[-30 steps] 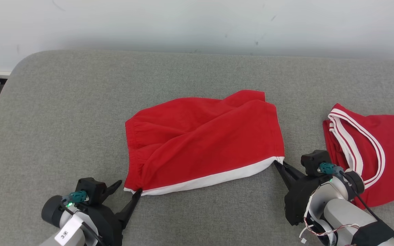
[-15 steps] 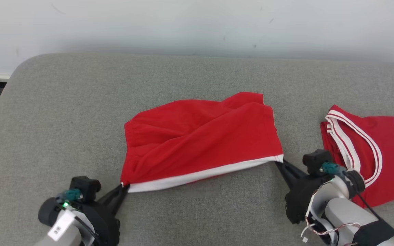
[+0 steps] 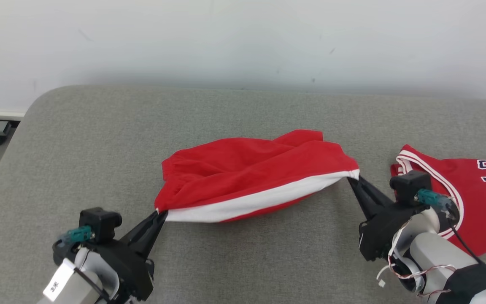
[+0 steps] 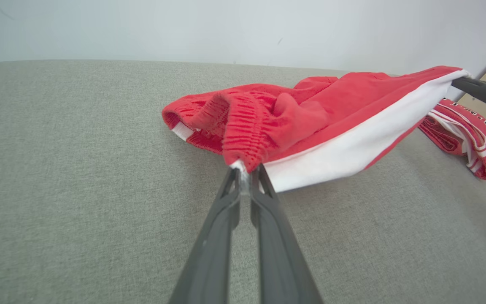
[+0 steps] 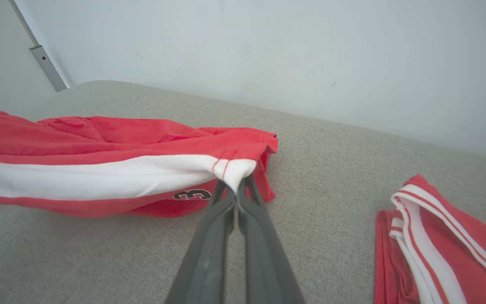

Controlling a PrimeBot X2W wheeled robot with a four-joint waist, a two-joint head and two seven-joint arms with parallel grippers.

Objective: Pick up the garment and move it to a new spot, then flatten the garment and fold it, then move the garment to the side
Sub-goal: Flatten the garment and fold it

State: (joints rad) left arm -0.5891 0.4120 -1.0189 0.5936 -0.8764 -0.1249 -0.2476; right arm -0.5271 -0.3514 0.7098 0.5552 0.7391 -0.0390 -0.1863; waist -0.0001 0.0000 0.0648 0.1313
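Note:
The garment (image 3: 251,177) is a pair of red shorts with a white side band, partly lifted off the grey cushion (image 3: 243,261). My left gripper (image 3: 162,213) is shut on its near left corner by the ribbed waistband (image 4: 243,139). My right gripper (image 3: 352,179) is shut on the near right corner at the hem. In the left wrist view the left gripper (image 4: 246,171) pinches the white edge. In the right wrist view the right gripper (image 5: 238,185) pinches the white band, and the garment (image 5: 99,169) hangs stretched to the left. The near edge is taut between both grippers.
A red jersey (image 3: 475,198) with white trim and dark letters lies on the cushion right of my right arm; the same jersey (image 5: 441,249) sits close by in the right wrist view. A pale wall (image 3: 243,38) runs behind the cushion. The cushion's left edge drops off.
My left gripper closed on the garment's near left corner. Both grippers then raised the near edge, so the white band now hangs above the cushion. The head camera has tilted up.

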